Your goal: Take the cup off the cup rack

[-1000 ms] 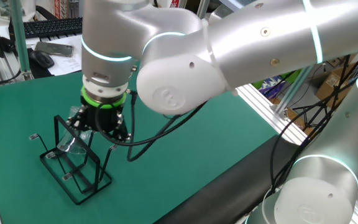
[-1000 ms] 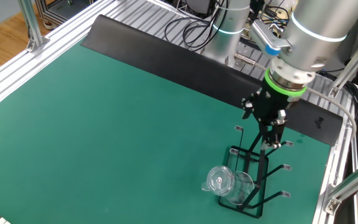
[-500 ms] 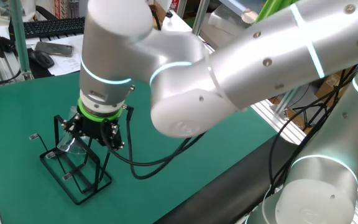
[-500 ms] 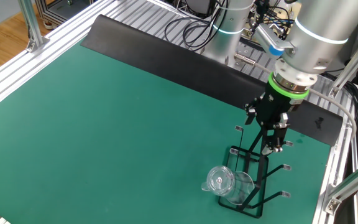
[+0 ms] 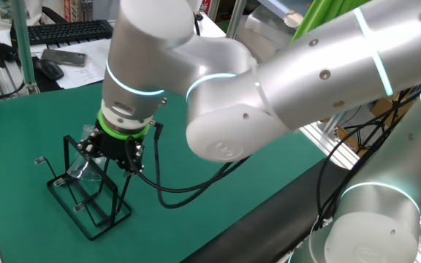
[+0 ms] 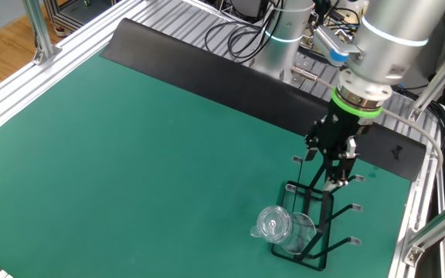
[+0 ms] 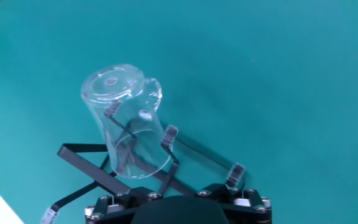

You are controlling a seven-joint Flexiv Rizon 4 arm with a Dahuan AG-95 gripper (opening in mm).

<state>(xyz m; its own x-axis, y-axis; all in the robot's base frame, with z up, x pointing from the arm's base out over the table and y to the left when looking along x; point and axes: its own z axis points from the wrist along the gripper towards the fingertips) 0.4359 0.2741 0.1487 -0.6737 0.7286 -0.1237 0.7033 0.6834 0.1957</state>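
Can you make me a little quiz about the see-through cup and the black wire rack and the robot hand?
1. True or false: the small clear see-through cup is hanging on a prong of the black thin-wire cup rack.
2. What colour is the mat under the rack? A) red B) green C) white
3. Fill in: in the other fixed view, the silver arm's black two-finger gripper is ____ the rack, on the side away from the cup.

Key:
1. True. The cup sits upside down and tilted over a prong, its base pointing up and outward.
2. B.
3. Above. It points down at the rack, and no view shows it touching the cup.
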